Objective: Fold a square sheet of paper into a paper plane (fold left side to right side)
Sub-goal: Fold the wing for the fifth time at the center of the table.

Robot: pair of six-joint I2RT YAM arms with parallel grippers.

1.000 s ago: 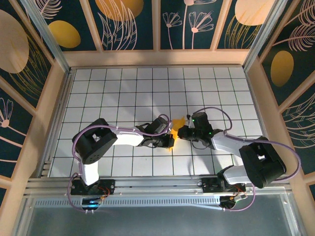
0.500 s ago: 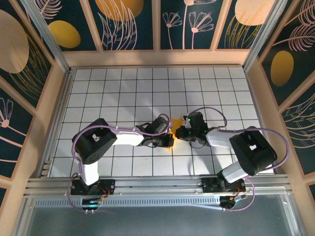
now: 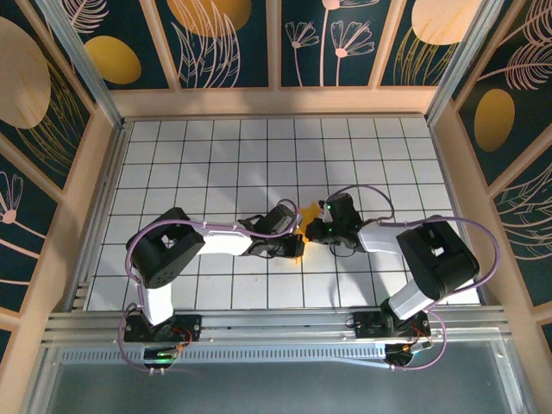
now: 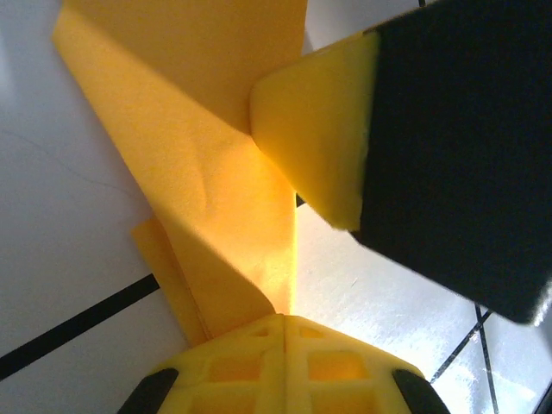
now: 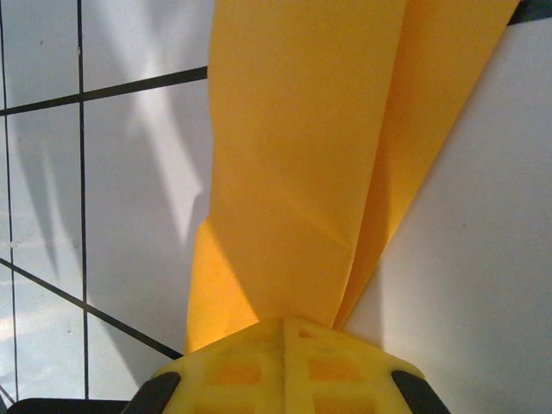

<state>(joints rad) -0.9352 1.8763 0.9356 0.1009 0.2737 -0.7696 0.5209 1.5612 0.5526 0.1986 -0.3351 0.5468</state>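
Handling: paper (image 4: pixel 216 198) thin, light, floppy; folded layers likely slide, tear easily. My left gripper (image 4: pixel 285 332) clamped on its edge, right gripper (image 5: pixel 285 332) pinching it close by. Best hold: creased edges.

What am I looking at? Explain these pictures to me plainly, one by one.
Two robot arms are bolted to a white gridded table. The overhead picture looks down on both: the left arm and the right arm meet mid-table. The other two pictures come from a camera on each wrist, looking along that arm's yellow fingers. The left gripper and the right gripper are each shut on the same folded orange-yellow paper.
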